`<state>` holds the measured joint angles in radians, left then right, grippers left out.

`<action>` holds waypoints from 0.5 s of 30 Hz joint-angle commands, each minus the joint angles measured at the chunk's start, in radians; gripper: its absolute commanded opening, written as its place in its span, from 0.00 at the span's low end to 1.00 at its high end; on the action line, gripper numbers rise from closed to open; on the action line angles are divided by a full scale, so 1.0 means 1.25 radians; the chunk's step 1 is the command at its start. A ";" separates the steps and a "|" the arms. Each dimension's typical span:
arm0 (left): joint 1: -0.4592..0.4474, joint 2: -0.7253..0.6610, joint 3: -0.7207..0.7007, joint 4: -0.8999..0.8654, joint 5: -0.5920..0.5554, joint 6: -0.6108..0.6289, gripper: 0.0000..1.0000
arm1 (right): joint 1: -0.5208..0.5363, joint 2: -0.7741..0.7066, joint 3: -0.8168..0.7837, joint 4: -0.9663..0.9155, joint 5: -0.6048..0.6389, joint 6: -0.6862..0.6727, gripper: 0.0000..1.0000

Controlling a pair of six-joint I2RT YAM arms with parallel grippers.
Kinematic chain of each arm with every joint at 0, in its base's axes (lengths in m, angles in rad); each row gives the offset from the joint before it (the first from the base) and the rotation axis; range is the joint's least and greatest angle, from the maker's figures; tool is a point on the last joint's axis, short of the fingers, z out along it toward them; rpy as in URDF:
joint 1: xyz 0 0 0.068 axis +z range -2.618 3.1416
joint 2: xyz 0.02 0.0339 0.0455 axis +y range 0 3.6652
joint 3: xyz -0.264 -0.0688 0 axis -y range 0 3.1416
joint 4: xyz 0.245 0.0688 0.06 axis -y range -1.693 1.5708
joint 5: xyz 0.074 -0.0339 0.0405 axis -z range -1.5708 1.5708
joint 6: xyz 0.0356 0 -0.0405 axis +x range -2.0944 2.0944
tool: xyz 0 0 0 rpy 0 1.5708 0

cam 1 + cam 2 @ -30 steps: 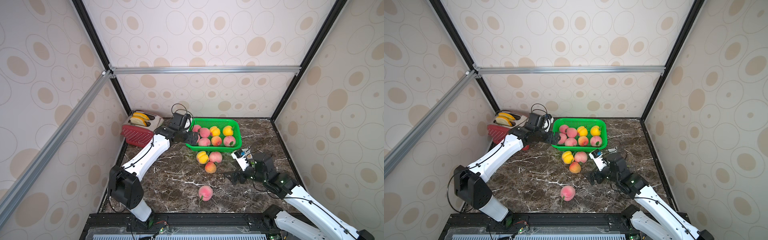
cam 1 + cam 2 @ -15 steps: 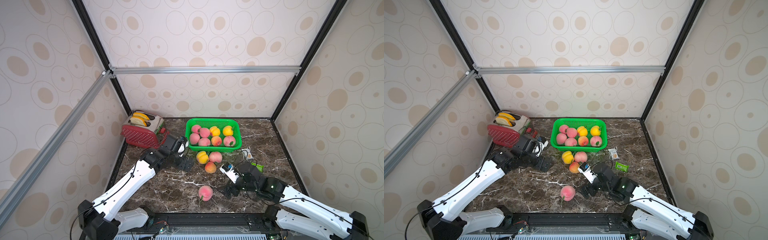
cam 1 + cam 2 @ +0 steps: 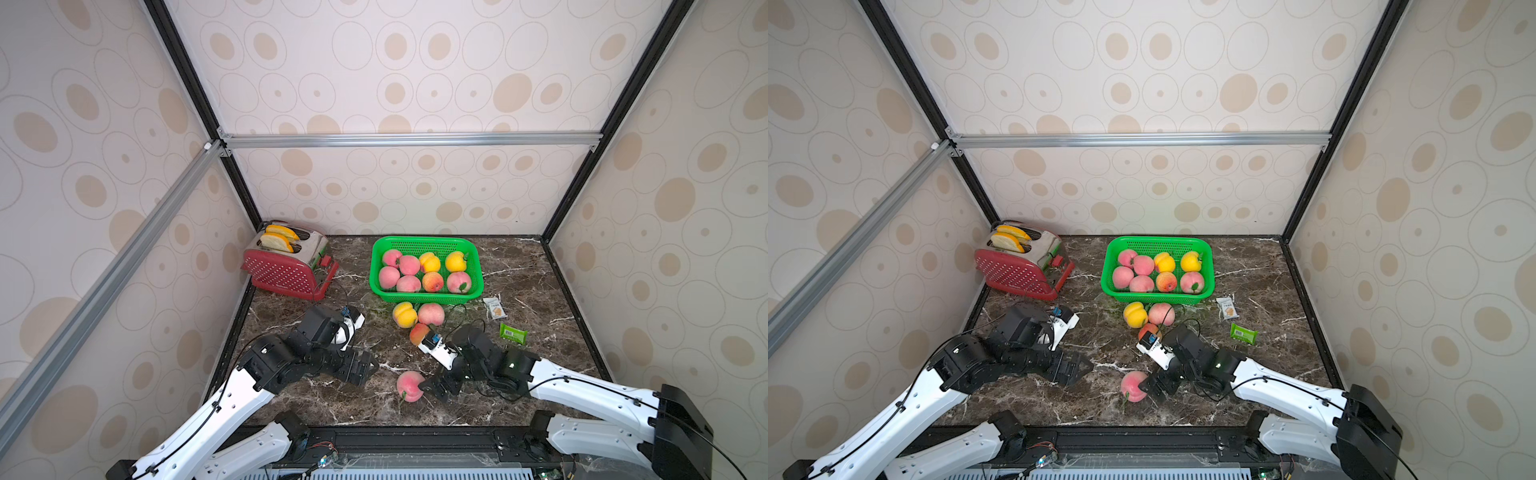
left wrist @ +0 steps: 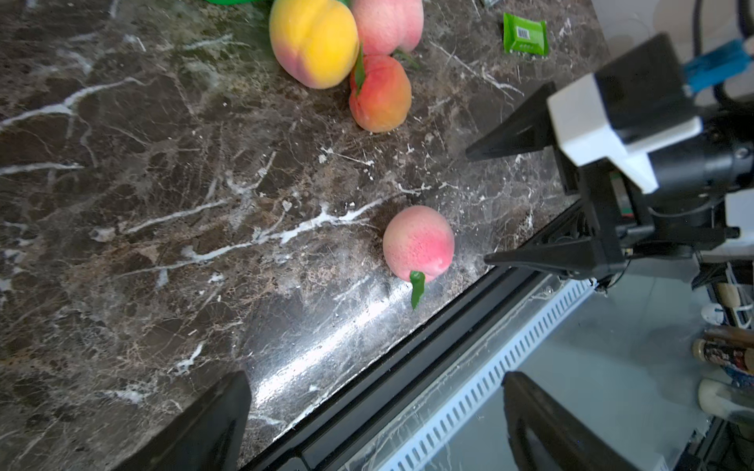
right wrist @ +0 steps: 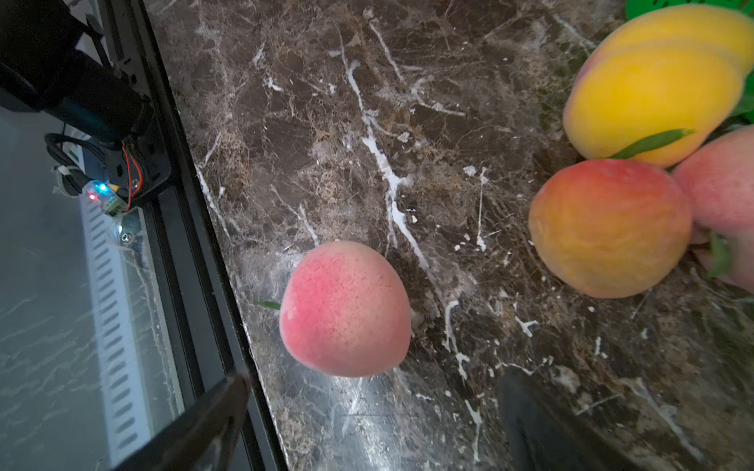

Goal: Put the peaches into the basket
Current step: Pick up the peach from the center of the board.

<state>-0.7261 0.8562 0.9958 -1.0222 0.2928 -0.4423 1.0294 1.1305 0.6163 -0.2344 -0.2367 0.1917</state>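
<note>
Change over the last second: the left arm has pulled back from the basket (image 3: 424,240) and swung toward the front, still high over the worktop (image 3: 540,299). The left tool (image 3: 359,369) now sits wide open and empty, left of the lone peach (image 3: 409,385) with a clear gap.

The basket shows eight peaches (image 3: 409,264) in two rows. Its near-left corner, covered by that tool a second ago, is filled, so a drop-off there looks just completed.

The right arm has travelled from the cluster toward the front edge. The right tool (image 3: 436,387) — jaws fully spread, nothing held — is just beside the lone peach. In the right wrist view the peach lies ahead of the fingers (image 5: 542,424), not yet between them.

Still outside the basket: the lone peach near the front edge, plus a cluster touching one another just before the basket's near wall — yellow peach (image 3: 404,314), pink peach (image 3: 431,313), orange-red peach (image 3: 419,332).

Judgement: four to go; a right-tool grasp comes next.
</note>
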 commanded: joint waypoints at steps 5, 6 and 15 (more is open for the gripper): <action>-0.044 -0.030 -0.029 -0.032 0.012 -0.007 0.99 | 0.033 0.112 0.047 0.030 0.033 -0.029 1.00; -0.043 -0.037 -0.037 -0.031 0.004 -0.007 0.99 | 0.035 0.122 0.046 0.040 0.035 -0.028 1.00; -0.043 -0.057 -0.079 0.014 0.003 -0.043 0.99 | 0.050 0.195 0.078 0.071 0.026 -0.027 1.00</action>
<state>-0.7719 0.7948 0.8833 -1.0252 0.3050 -0.4778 1.0809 1.3491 0.6857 -0.1646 -0.2039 0.1703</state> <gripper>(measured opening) 0.992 0.999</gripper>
